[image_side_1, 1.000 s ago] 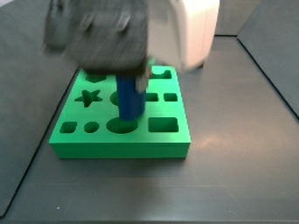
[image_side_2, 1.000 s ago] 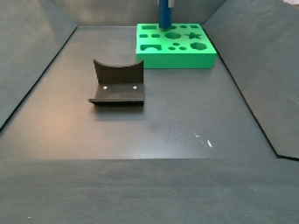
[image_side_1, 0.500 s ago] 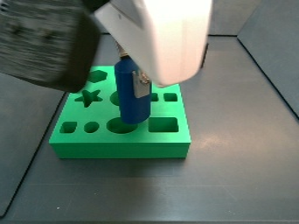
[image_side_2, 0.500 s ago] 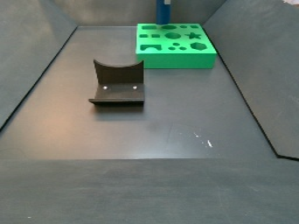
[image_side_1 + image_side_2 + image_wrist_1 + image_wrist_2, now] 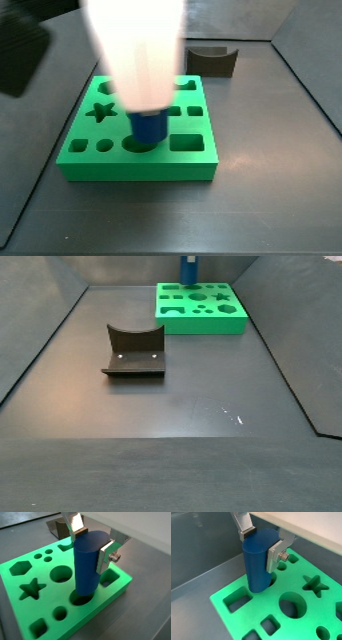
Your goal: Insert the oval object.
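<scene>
Blue and smooth, the oval object (image 5: 89, 564) stands upright over the green block (image 5: 27, 619), and you can see in both wrist views that its lower end hovers just above an oval hole near one edge of the block, all of its length above the surface. Your gripper (image 5: 91, 543) is right over that hole, its two silver fingers (image 5: 276, 555) pressed flat against opposite sides of the peg's upper part, so the claw is clamped on the oval object. In a side view the peg (image 5: 146, 127) shows below the blurred white arm (image 5: 136, 55), held above the block's front row of holes. The block (image 5: 201, 308) lies at the far end of the counter, near its far right corner. You will find the dark grey notched block (image 5: 134, 351) well apart from it, nearer the middle of the counter toward the left edge, touching nothing.
</scene>
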Robot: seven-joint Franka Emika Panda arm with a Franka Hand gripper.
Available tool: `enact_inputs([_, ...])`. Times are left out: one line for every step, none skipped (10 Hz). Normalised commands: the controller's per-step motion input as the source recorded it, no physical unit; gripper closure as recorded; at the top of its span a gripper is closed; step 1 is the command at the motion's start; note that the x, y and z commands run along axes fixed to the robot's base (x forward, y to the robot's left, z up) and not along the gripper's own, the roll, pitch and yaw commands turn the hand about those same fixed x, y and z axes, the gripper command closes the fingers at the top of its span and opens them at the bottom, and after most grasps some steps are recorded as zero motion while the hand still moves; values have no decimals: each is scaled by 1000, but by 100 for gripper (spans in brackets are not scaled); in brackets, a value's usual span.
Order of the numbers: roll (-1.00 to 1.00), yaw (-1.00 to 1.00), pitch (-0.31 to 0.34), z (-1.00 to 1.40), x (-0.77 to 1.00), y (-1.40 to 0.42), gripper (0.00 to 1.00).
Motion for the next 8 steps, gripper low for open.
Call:
enact_inputs([13, -434, -274, -197, -543, 0, 100])
enact_inputs([0, -377, -254, -231, -417, -117, 100])
enact_inputs([16, -83, -11, -157, 0, 0, 100])
enact_inputs([13, 0, 0, -217, 134, 26, 100])
enact_inputs([21, 0, 74, -277, 389, 0, 100])
enact_inputs([24, -11, 84, -380, 494, 0, 100])
enact_inputs([49, -140, 156, -374, 683, -154, 100])
enact_inputs([44, -177, 166, -354, 677, -111, 100])
